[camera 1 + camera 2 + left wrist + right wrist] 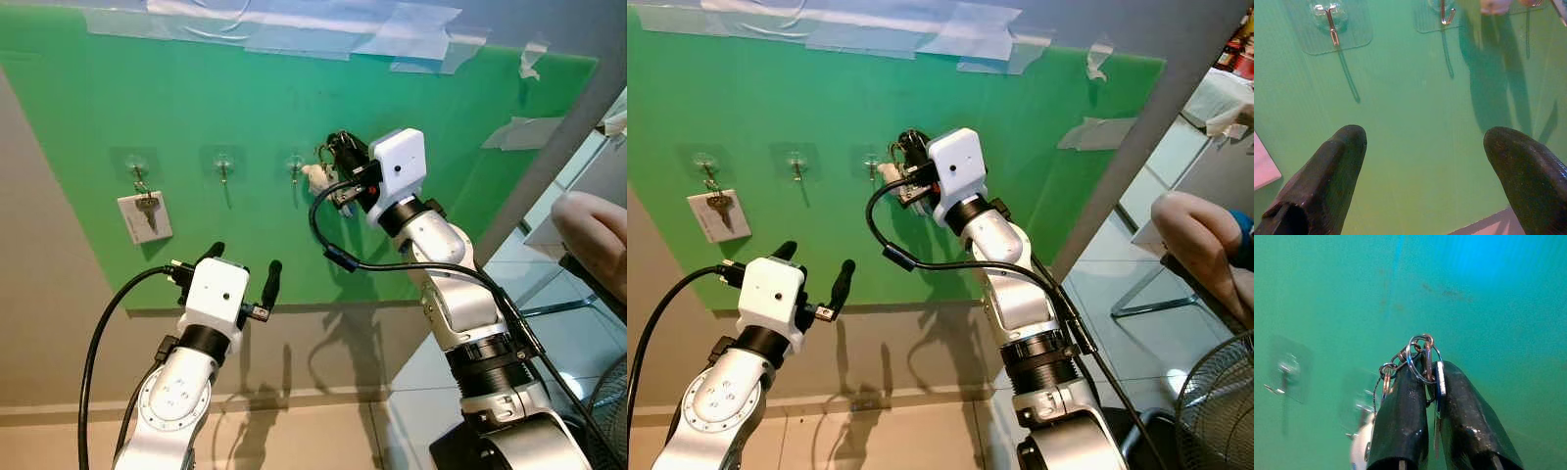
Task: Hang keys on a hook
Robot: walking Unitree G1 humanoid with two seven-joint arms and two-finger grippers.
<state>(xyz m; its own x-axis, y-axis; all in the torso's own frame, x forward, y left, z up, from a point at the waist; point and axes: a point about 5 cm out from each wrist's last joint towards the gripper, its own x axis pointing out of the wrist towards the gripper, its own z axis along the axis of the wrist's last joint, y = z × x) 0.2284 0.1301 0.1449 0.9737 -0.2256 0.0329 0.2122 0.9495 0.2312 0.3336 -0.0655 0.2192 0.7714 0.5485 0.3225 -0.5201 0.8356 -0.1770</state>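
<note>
Right wrist view shows the right tool (1430, 382) clamped on the key ring (1420, 357); head views blur this. Left tool (1425, 161) gapes apart before the green board (1415, 98), its fingertips in full view.

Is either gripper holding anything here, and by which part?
The right gripper is shut on a bunch of keys, pinched just below the key rings, near the green board. The left gripper is open, holding nothing.

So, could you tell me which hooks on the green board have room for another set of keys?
The middle clear hook hangs bare. The leftmost hook carries a key with a white tag, and the right hook is crowded by the right gripper gripping a key ring.
</note>
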